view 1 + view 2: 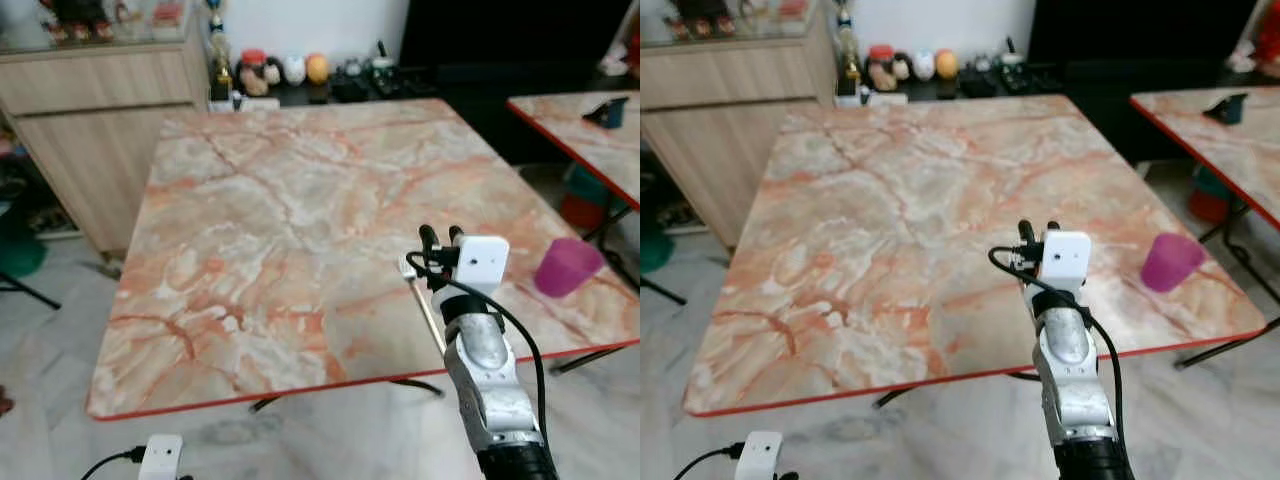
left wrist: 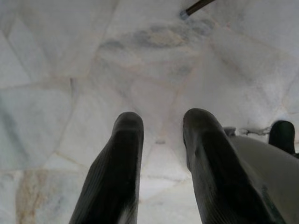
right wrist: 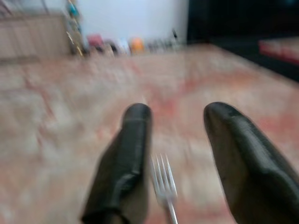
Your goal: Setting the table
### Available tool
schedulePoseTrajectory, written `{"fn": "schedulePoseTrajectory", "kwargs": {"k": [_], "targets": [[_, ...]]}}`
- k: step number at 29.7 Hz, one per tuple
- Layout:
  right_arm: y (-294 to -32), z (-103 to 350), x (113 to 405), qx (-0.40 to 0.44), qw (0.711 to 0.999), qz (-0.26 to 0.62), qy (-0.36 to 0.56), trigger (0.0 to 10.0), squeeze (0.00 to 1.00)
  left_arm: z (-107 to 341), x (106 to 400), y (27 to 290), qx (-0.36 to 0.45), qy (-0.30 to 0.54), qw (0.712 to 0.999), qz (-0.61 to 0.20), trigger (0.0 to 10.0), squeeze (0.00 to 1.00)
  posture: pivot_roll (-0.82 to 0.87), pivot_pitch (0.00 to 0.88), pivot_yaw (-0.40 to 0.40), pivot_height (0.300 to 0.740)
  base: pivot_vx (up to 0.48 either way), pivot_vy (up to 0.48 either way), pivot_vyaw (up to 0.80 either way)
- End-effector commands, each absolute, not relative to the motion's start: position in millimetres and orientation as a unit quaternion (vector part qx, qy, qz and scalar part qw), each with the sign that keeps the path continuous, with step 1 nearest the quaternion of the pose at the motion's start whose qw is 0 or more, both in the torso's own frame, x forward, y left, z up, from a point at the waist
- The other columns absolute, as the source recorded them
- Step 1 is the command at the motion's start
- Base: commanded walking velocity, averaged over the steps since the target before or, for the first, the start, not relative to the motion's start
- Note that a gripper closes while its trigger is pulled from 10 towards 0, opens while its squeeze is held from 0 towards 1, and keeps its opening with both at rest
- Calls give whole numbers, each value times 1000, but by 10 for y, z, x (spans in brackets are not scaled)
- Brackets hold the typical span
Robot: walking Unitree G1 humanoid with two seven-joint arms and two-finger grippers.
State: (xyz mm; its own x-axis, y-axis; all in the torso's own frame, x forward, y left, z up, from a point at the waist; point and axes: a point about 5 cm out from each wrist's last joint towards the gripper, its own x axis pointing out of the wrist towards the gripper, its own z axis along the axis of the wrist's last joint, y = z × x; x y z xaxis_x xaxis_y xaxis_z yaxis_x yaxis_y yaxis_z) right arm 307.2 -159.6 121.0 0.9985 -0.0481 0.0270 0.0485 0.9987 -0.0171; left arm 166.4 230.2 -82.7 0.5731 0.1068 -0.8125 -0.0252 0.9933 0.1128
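On the marble table (image 1: 250, 220), near its front edge, a fork (image 3: 163, 184) lies flat with tines pointing toward the far side. Right gripper (image 3: 175, 135) hovers well above the fork, fingers apart, nothing held. Pink cup (image 1: 566, 266) stands on the table, to the fork's right near the corner. Left gripper (image 2: 161, 140) hangs low beside the table over the floor (image 2: 70, 70), fingers apart.

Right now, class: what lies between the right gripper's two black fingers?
A fork lies on the marble table between the open right gripper's fingers, as the right wrist view shows.
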Motion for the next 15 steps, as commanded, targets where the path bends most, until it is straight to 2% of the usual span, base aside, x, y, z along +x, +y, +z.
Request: {"fn": "schedulePoseTrajectory", "kwargs": {"k": [1, 9, 15], "targets": [[-1646, 1094, 3055, -4, 999, -40, 30, 10000, 1000, -867, 1594, 2274, 44, 474, 879, 33, 10000, 0, -51, 0, 9, 736, 0, 0, 0], [-1689, 952, 3069, 6, 995, -40, 89, 10000, 1000, -885, 1561, 2247, 42, 476, 878, 31, 10000, 0, -51, 0, 9, 736, 0, 0, 0], [-1748, 959, 3225, 13, 992, -39, 121, 10000, 1000, -882, 1571, 2243, 42, 475, 878, 30, 10000, 0, -49, 0, 10, 736, 0, 0, 0]]}}
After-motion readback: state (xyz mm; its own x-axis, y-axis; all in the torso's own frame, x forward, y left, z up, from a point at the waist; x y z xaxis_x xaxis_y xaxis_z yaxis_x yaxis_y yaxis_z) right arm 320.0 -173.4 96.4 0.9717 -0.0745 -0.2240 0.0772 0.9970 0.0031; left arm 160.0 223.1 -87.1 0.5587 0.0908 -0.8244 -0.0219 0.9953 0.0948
